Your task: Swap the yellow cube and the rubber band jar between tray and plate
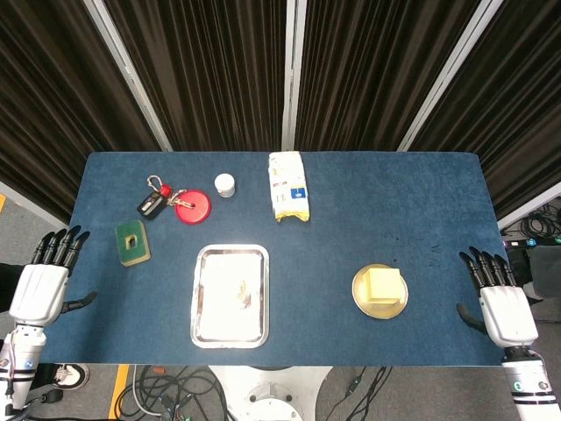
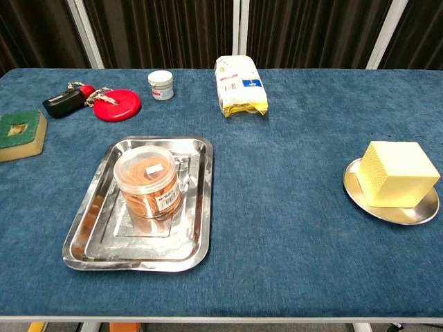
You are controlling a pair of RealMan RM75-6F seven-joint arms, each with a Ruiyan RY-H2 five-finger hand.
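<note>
We see the rubber band jar standing upright in the steel tray, toward the tray's far half, its clear lid carrying a small white label. In the head view the jar is washed out by glare from the tray and hard to make out. The yellow cube sits on the round metal plate well to the right of the tray, covering most of it; from above the cube lies slightly toward the far side of the plate.

Our left hand hangs off the left edge of the blue table, fingers extended and slightly apart, holding nothing and touching nothing. Our right hand sits just off the right edge near the front corner, fingers likewise stretched out and apart, thumb out to the side, empty. Neither hand appears in the chest view.

Along the far side of the table we find a white and yellow packet lying flat, a small white-capped pot to its left, then a red disc with a black car key just beside it on a shared ring. A green sponge on a yellow base lies near the left edge, well apart from the tray.
</note>
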